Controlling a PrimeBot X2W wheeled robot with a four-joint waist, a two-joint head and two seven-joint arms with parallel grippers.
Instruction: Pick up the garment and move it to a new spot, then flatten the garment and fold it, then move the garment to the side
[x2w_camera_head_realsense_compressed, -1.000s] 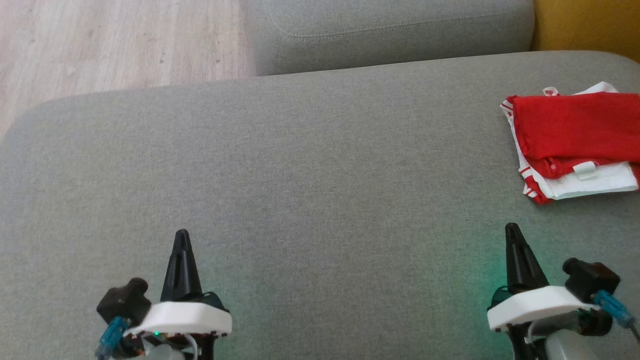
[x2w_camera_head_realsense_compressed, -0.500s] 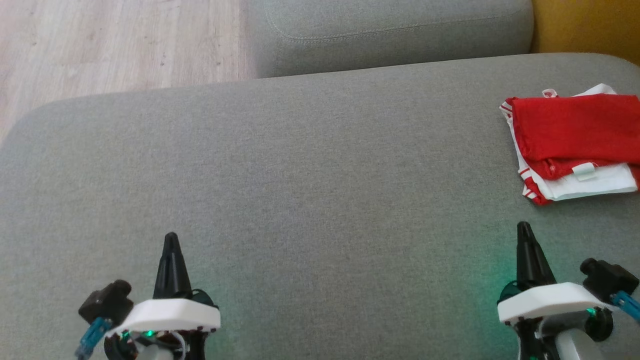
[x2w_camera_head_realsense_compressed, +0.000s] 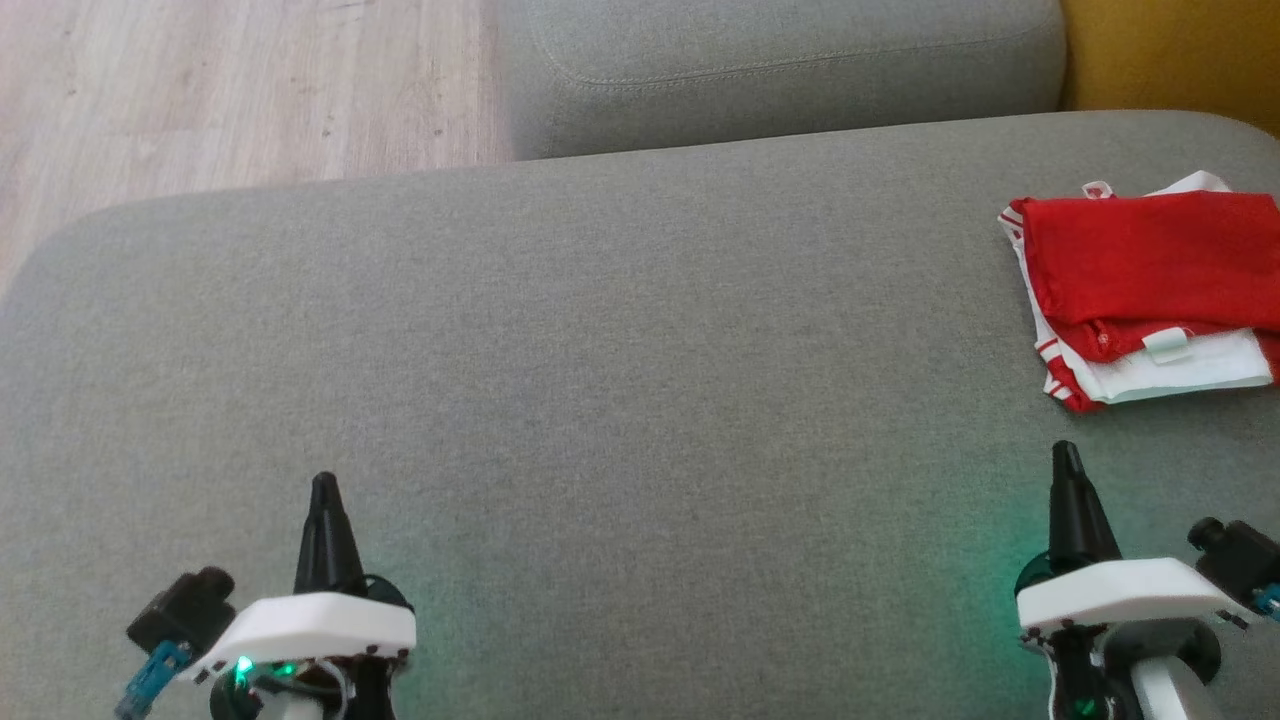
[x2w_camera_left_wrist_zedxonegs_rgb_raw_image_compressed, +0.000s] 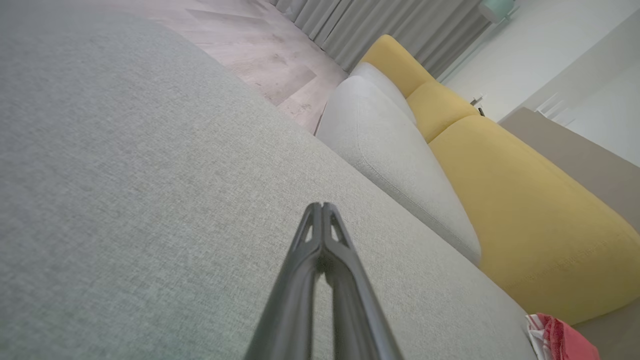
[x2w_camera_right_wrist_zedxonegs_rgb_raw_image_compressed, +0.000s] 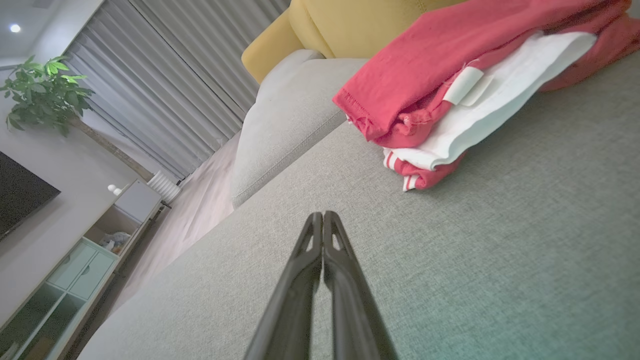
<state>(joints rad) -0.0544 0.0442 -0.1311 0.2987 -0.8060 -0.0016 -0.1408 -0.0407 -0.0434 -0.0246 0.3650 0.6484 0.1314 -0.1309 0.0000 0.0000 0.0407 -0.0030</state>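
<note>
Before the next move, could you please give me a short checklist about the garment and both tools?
1. Garment folded: ok, its red and white layers lie in one compact pile.
2. Garment set aside: ok, it lies at the right end of the grey cushion.
3. Left tool shut and empty: ok.
4. Right tool shut and empty: ok, it is apart from the garment.
5. Garment's right edge tidy: cannot tell, the head view cuts it off.
</note>
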